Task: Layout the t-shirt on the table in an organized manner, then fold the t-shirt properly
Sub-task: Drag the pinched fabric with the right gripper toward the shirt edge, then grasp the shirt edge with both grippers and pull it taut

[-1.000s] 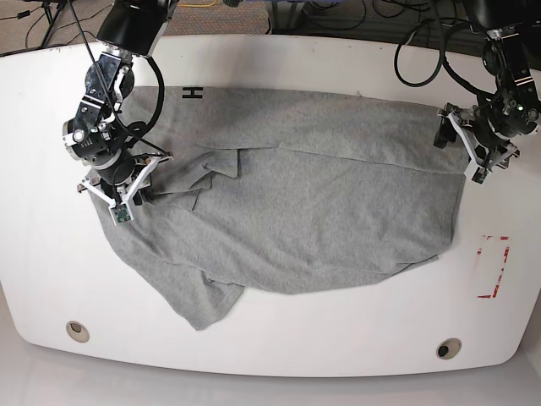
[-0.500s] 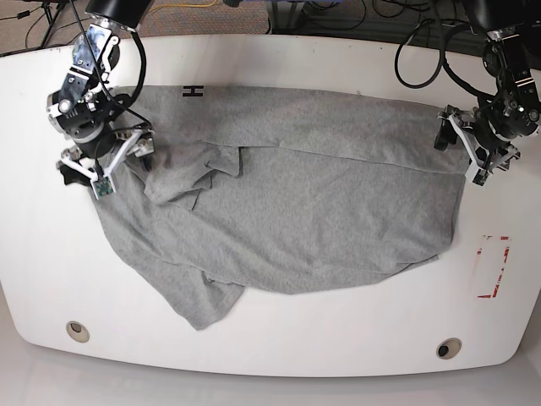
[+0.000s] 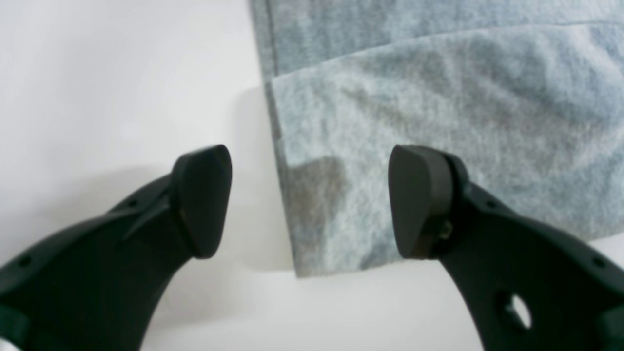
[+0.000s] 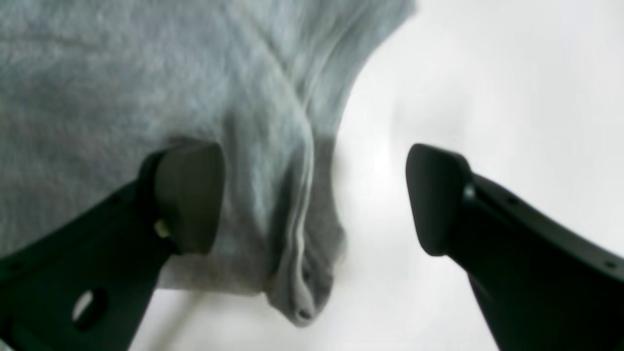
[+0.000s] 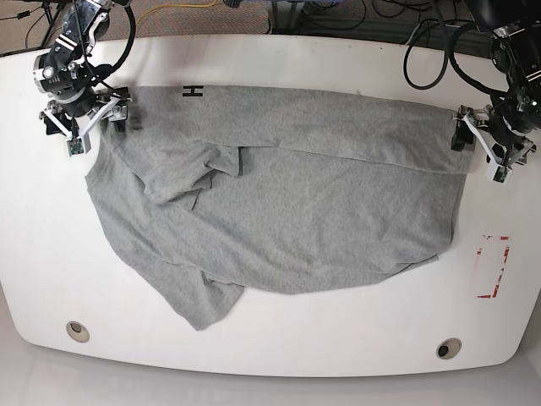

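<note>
- Two arms, both changed vs 1 s back: we see the right gripper (image 5: pixel 83 123) gone from low on the cloth's left side up to the far-left corner of the table (image 5: pixel 279 372); left gripper (image 5: pixel 489 152) has slid a bit toward the right rim.
- T-shirt (image 5: pixel 296 203) looks stretched more at its top-left corner than before; rest of the spread approx the same.
- Right gripper: fingers wide apart, one pad (image 4: pixel 187 195) over cloth, other over bare white; a bunched hem hangs btwn them, nothing pinched.
- Left gripper (image 3: pixel 309 200): fingers spread, straddling the shirt's straight side edge & its corner, no grip.
- Room: we note wide bare tabletop near the front edge, w/ two grommet holes (image 5: pixel 77 331); red rectangle mark (image 5: pixel 493 266) sits clear of the cloth at right.
- Writing: a black "H" (image 5: pixel 193 91) at the shirt's top edge; no other letters in sight.
</note>
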Available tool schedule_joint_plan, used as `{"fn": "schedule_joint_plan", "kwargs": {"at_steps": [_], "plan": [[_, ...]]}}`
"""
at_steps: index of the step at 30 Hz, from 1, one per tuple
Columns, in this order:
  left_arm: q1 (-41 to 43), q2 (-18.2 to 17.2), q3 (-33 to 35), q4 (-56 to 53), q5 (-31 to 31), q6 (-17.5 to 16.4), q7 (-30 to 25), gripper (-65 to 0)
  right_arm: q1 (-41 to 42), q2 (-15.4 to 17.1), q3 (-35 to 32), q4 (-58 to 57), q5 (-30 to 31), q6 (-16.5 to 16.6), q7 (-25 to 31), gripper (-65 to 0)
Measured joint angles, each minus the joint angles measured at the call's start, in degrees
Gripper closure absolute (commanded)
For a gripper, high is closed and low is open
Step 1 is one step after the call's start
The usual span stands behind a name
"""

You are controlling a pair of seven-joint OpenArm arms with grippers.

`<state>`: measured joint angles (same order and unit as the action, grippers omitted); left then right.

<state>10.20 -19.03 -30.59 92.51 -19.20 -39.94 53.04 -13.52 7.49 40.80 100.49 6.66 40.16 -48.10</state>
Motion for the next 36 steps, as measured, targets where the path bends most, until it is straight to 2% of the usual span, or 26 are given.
{"fn": "schedule_joint_plan", "kwargs": {"at_steps": [11,18,20,24,36], "plan": [[0.0,1.4,-3.9,0.0,0.1,0.0,0.0,-47.6,0.0,0.8,2.6,-8.0,4.1,-0.3,0.6,-52.3],[-0.1,3.1,-4.4,0.0,0.1,0.0,0.0,-47.6,0.1,0.5,2.3,-8.6,5.2,-0.2,1.5,-35.2],[0.0,4.0,-4.1,0.0,0.1,0.0,0.0,-47.6,0.1,0.5,2.3,-8.7,5.4,-0.2,1.6,-33.3],[0.0,5.0,-4.0,0.0,0.1,0.0,0.0,-47.6,0.1,0.5,0.7,-8.6,5.4,-0.3,1.8,-33.0],[0.1,4.8,-4.0,-2.9,0.3,0.0,0.0,-47.6,0.1,0.5,0.1,-8.4,5.5,-0.3,1.8,-32.8]]}}
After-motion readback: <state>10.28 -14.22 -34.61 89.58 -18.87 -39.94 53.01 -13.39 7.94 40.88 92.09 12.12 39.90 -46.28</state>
